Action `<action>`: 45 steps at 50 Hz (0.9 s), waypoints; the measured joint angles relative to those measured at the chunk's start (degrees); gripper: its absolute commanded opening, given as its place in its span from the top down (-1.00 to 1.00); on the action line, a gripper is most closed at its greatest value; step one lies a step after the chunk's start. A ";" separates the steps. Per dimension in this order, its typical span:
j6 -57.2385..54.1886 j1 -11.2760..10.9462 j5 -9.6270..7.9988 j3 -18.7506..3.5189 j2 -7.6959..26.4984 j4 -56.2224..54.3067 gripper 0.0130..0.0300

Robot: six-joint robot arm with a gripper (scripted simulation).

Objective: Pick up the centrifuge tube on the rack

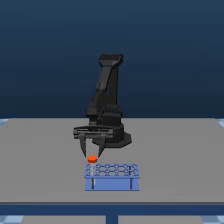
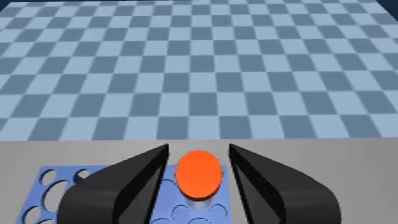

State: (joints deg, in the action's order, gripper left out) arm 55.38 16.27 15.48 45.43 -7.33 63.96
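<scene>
The centrifuge tube stands upright in a hole at the rack's end, on the exterior view's left. Its orange-red cap (image 1: 92, 159) pokes above the light-blue rack (image 1: 112, 177), and the whitish body is mostly hidden in the rack. My gripper (image 1: 92, 152) hangs open right over it, fingertips pointing down just above the cap. In the wrist view the cap (image 2: 198, 175) lies between the two black fingers (image 2: 133, 185), with a narrow gap on each side. Part of the rack (image 2: 51, 186) shows beside one finger.
The rack sits near the front edge of a grey table (image 1: 175, 150), and the black arm base (image 1: 116, 135) stands behind it. Past the table edge the wrist view shows a blue checkered floor (image 2: 195, 65).
</scene>
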 measured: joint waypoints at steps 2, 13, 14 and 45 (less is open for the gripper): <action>-1.06 0.00 0.13 0.13 0.20 -1.03 -1.00; -7.20 0.00 1.03 0.91 1.52 -7.12 -1.00; -7.76 0.00 1.12 0.98 1.65 -7.65 -1.00; -16.39 0.00 3.20 2.01 3.64 -15.29 -1.00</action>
State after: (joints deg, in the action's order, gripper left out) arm 38.99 16.27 18.68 47.44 -3.69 48.66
